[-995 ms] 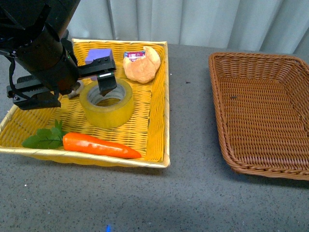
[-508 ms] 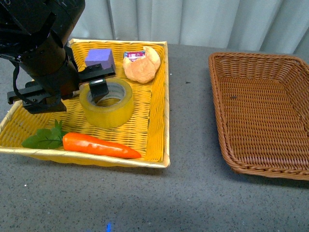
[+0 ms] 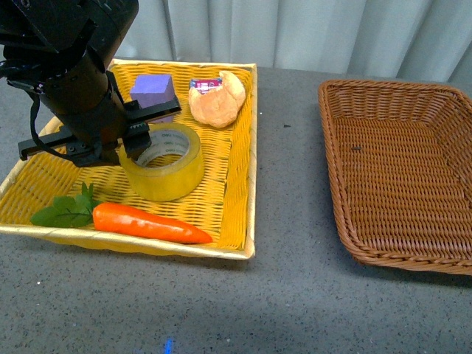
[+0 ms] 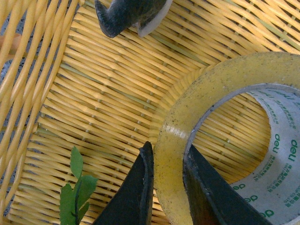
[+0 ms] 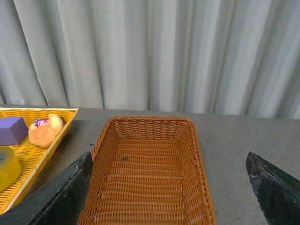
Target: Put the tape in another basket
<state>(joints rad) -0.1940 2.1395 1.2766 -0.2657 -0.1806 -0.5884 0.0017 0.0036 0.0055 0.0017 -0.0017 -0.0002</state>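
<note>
The tape [image 3: 168,179], a wide yellow roll with a white printed core, sits in the yellow woven basket [image 3: 253,147] on the left. My left gripper [image 3: 139,142] is shut on the roll's left wall. In the left wrist view one finger is inside the ring and one outside, pinching the tape [image 4: 220,84] at the left gripper [image 4: 168,154]. The brown wicker basket [image 3: 333,155] lies at the right with nothing in it. My right gripper [image 5: 166,187] hangs open short of the brown wicker basket [image 5: 145,173], fingers wide apart.
The yellow basket also holds a carrot [image 3: 147,223] with green leaves [image 3: 63,210] near its front, a bread roll [image 3: 217,99] and a purple block [image 3: 153,90] at its back. A dark grey object [image 4: 129,14] lies beside the tape. Grey tabletop [image 3: 287,206] separates the baskets.
My left gripper has come lower and slightly rightward over the tape's left wall and closed on it. The roll has shifted slightly and tilted. The brown basket has not moved.
</note>
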